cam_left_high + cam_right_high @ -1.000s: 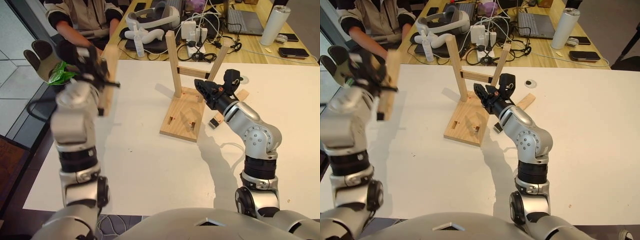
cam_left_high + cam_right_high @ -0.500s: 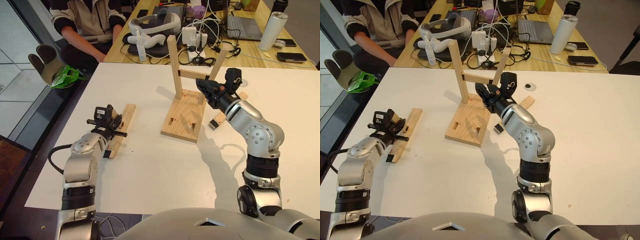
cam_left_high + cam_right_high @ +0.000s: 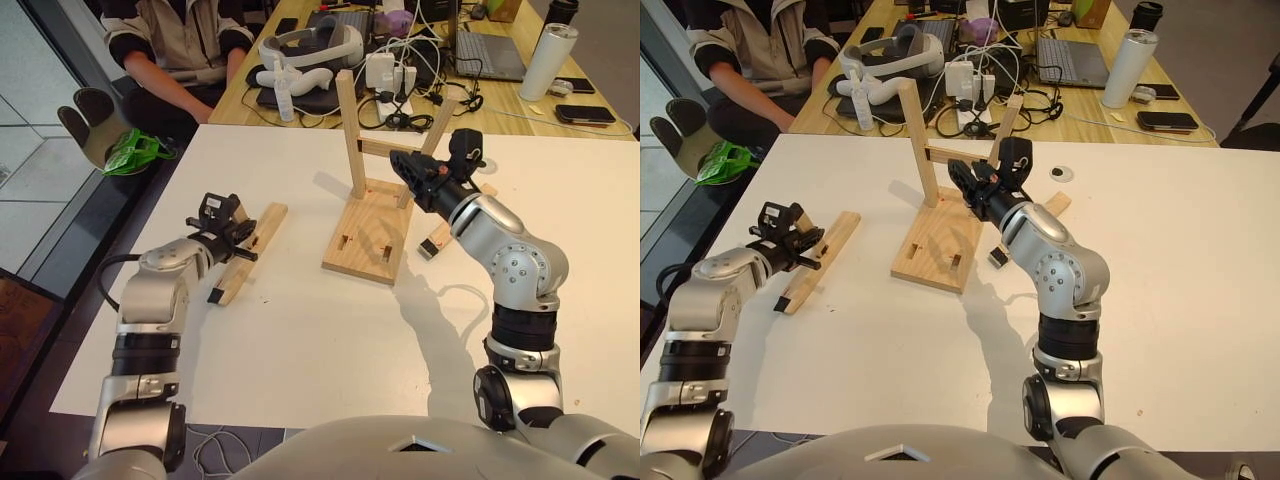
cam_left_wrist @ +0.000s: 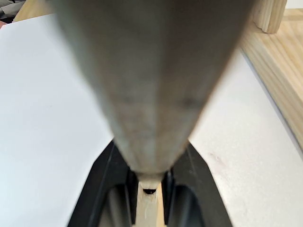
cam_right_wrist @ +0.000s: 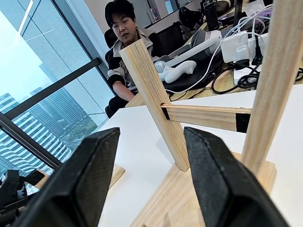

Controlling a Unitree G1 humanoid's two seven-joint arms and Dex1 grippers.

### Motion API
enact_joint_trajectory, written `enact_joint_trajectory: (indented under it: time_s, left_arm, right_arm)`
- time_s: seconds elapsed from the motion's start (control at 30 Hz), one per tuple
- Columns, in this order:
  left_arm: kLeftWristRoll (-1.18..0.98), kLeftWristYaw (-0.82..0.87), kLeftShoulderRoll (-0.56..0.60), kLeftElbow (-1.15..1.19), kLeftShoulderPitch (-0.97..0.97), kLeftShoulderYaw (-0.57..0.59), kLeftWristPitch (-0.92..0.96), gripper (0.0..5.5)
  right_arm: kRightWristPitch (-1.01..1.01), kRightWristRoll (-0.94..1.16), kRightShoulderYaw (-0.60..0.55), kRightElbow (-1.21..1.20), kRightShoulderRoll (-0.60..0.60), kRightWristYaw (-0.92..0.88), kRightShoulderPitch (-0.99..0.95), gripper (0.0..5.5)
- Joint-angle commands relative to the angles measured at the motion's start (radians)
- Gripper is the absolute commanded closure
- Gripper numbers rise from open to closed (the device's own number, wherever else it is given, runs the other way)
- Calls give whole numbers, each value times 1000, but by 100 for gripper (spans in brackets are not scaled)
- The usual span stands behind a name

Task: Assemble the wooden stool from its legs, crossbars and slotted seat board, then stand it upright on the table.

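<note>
While my right forearm hides part of a loose wooden piece (image 3: 436, 238) at centre right, and a crossbar (image 3: 247, 255) is a close blur in my left wrist view, the rest reads plainly. My left fingers (image 3: 226, 232) are clenched on that crossbar, which stands in a leg that lies on the desk (image 3: 300, 350) at centre left; a second ago I held it up in the air. My right fingers (image 3: 405, 170) gape apart beside the other crossbar (image 3: 385, 148), grasping nothing, above the seat board (image 3: 365, 235), much where they were.
</note>
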Motion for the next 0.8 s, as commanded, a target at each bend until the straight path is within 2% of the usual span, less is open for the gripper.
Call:
enact_joint_trajectory:
  time_s: [0.03,0.2,0.23,0.37,0.53,0.67,0.8]
  left_arm:
    - [31,28,-99,147,-17,-92,111,510]
    - [42,70,-155,129,-80,-92,94,510]
    - [41,78,-161,117,-78,-83,87,474]
    - [44,90,-157,64,-84,-70,91,408]
    - [20,102,-91,-106,-120,22,167,408]
    - [-8,71,-14,-223,-224,69,245,408]
    - [-42,75,-3,-265,-366,105,300,408]
  right_arm:
    - [8,-4,6,12,-9,10,-42,297]
    - [18,-4,10,18,-18,21,-56,297]
    - [19,-4,9,16,-19,22,-55,297]
    - [19,-4,10,10,-18,19,-45,297]
    - [19,-2,8,1,-16,17,-37,297]
    - [14,-2,7,-2,-12,14,-31,297]
    - [11,-3,11,1,-4,14,-34,297]
